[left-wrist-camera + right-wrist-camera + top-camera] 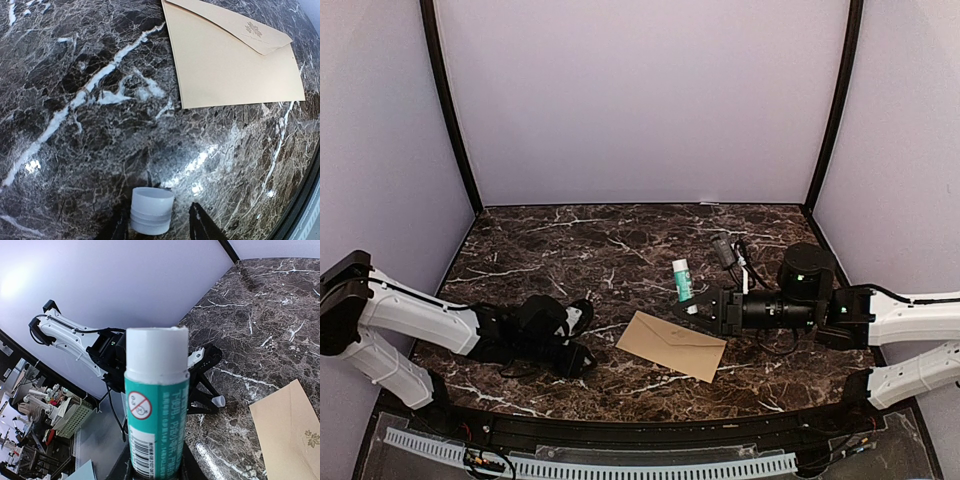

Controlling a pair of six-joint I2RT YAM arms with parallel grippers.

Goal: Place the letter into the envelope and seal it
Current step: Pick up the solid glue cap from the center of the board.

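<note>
The tan envelope [670, 345] lies flat at the table's near middle, its pointed flap with a small printed mark folded down; it also shows in the left wrist view [230, 65] and the right wrist view [287, 425]. The white letter is not in view. My right gripper [697, 300] is shut on an uncapped teal and white glue stick [682, 280], seen upright in the right wrist view [156, 405], beside the envelope's far edge. My left gripper [585, 338] is open left of the envelope. A small white cap [151, 210] stands between its fingers, against the left one.
Dark marble table [600, 250] with lilac walls around it. A black rail [620, 425] runs along the near edge. The left arm's black wrist [107, 352] faces the right gripper across the envelope.
</note>
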